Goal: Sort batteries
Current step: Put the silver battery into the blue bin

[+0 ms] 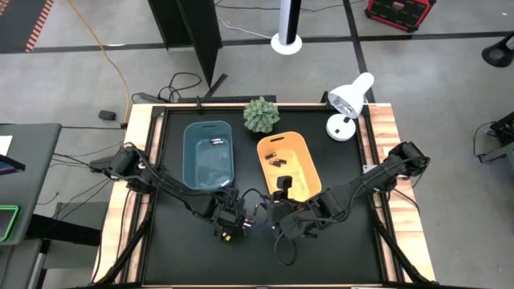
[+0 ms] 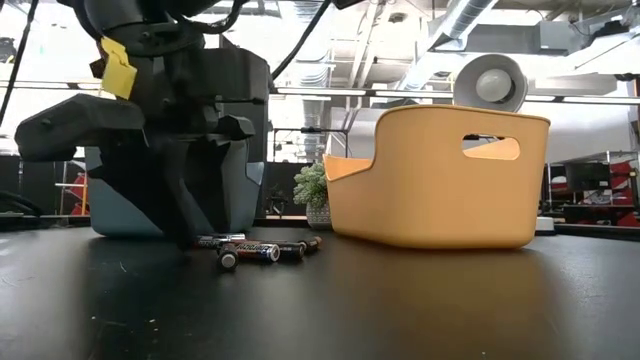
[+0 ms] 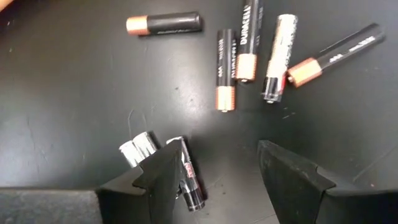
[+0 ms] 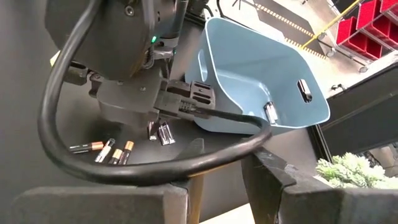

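While spread wide over the batteries (image 3: 236, 71) loose on the table (image 3: 68, 106) near the blue bin (image 1: 207, 154), left gripper (image 3: 221, 174) hovers; probably light, rigid, slick, roll-prone—pinch mid-barrel. Right gripper (image 4: 217, 180) part-open, apparently empty.

Even overhead light, glare on black table (image 2: 400, 300); low view bkgd backlit, wrist views slightly soft.

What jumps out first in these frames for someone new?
Two plastic bins at mid-table: a blue-grey one beside an orange one, each holding a few small batteries. In front of them, loose black-and-copper batteries lie scattered on the black tabletop, with the open left gripper low over them. The right gripper sits close by.
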